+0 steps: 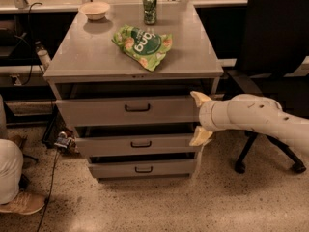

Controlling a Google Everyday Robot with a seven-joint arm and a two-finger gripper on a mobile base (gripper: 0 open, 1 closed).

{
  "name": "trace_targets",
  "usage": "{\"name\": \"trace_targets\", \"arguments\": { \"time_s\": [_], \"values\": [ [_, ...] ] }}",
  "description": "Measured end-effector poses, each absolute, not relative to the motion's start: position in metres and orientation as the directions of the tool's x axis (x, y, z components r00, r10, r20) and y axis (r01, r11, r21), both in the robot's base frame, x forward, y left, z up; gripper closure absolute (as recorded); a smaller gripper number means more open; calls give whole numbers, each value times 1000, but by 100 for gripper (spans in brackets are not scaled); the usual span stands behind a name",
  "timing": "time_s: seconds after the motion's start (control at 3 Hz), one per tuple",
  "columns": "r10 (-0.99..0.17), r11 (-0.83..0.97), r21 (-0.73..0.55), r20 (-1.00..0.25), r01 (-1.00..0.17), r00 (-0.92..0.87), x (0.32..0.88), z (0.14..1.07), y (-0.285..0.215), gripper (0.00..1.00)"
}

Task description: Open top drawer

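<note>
The top drawer (96, 111) is the tallest grey drawer of the cabinet, with a small dark bar handle (137, 108) at its centre. It stands pulled out a little, with a dark gap under the cabinet top. My gripper (200, 118) is at the drawer's right end, on a white arm coming in from the right. One yellowish fingertip (199, 98) is by the front's upper right corner, the other (200, 137) is below it by the middle drawer (111, 144). The fingers are spread wide and hold nothing.
On the cabinet top (87, 57) lie a green chip bag (143, 45), a green can (149, 8) and a small bowl (95, 9). A bottom drawer (111, 168) is also slightly out. A black office chair (277, 42) stands at right. A person's leg and shoe (14, 187) are at left.
</note>
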State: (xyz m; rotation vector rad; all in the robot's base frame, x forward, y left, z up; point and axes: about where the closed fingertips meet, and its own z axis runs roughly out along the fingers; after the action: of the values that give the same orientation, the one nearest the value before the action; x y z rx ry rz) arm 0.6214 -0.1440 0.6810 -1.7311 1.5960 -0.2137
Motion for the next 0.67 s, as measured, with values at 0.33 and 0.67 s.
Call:
{"name": "trace_targets", "arguments": {
  "time_s": [0.33,0.67],
  "values": [
    [-905,20,-631,-341,-775,254,634,680,-132,0],
    [-900,-23,-638,-323,-770,295,648,680,-119,0]
  ]
}}
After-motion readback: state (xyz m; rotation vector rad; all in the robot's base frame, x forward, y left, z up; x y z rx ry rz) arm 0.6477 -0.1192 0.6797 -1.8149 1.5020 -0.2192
